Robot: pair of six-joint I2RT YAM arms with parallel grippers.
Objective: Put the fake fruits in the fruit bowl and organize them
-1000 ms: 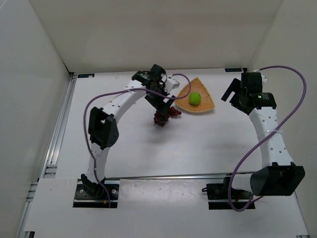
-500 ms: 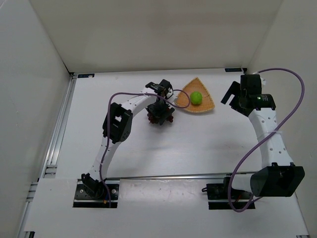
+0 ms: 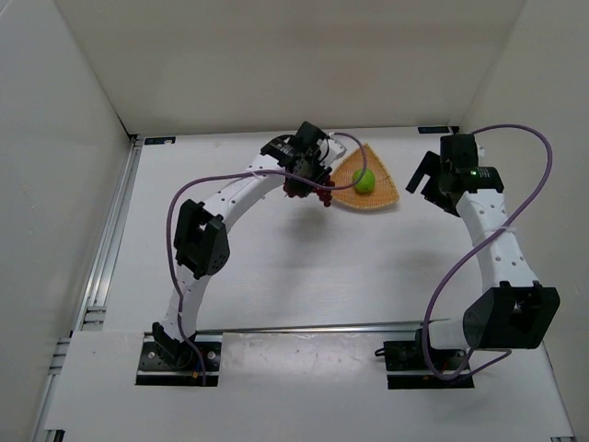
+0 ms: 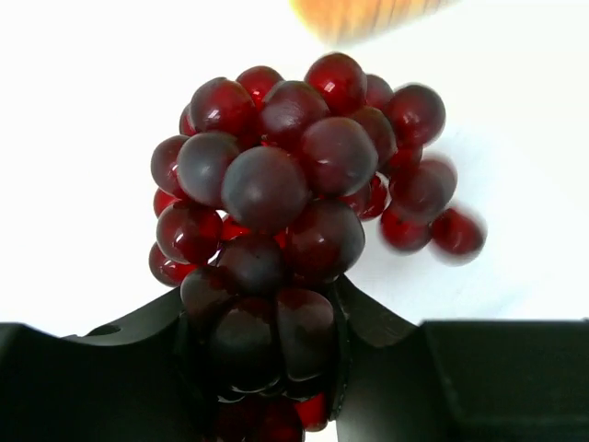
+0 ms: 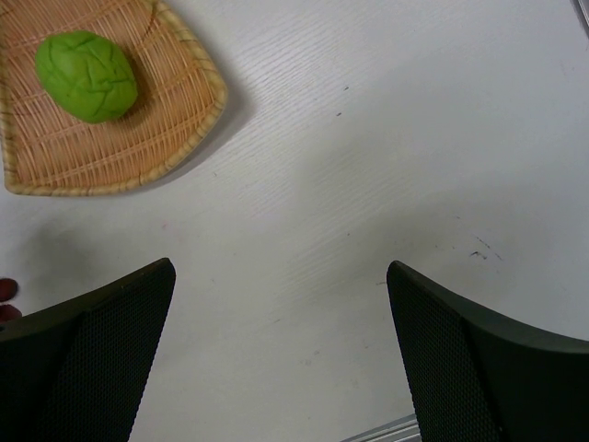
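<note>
One grape bunch in left fingers, long axis toward basket

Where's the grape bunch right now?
In the top view, the grape bunch is gripped in the left claw, just beside the left corner of the wicker bowl, which holds the green fruit.

The grapes no longer lie on the table near the fruit bowl. A second ago they sit a little way off its left corner, on the near side. Now they hang in the air, right beside the bowl's left edge. The left gripper is wide open over them before. Then it drops down, and now it squeezes the bunch tight. The left arm now reaches closer to the bowl. The right arm shifts only a tiny bit.
</note>
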